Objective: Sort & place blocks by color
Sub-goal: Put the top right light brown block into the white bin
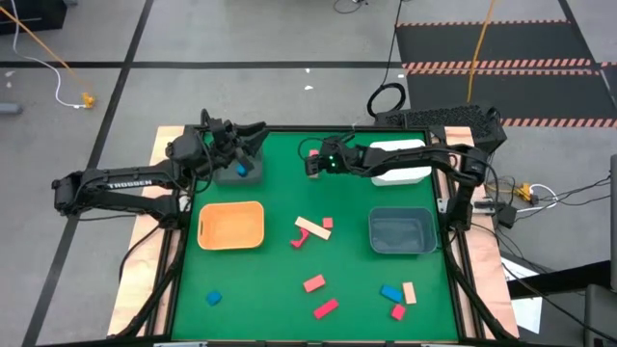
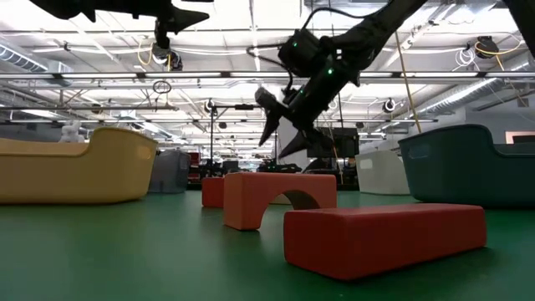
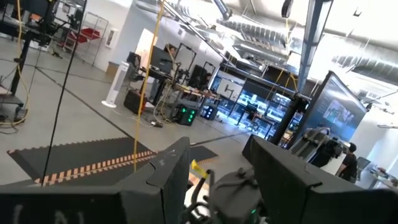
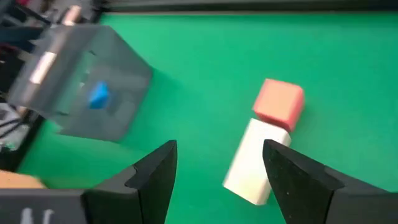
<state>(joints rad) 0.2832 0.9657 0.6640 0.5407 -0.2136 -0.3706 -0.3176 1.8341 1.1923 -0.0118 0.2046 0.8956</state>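
Blocks lie scattered on the green table. At mid table are a tan bar (image 1: 311, 228) with a pink cube (image 1: 328, 223) at its end and a red curved piece (image 1: 299, 241). More red, blue and tan blocks lie nearer the front. One blue block (image 1: 243, 167) rests inside the grey-blue bin (image 1: 231, 173). My right gripper (image 1: 311, 166) hangs open above the table's far middle, tilted down, with a short tan block and another pink cube ahead of its fingers. My left gripper (image 1: 253, 132) is open and holds nothing, raised over the grey-blue bin (image 4: 81, 81).
An orange bin (image 1: 231, 225) stands at the left, a white bin (image 1: 400, 164) at the far right and a dark bin (image 1: 402, 231) at the right. Red blocks (image 1: 326, 308), blue blocks (image 1: 213, 298) and a tan one (image 1: 409, 292) lie near the front edge.
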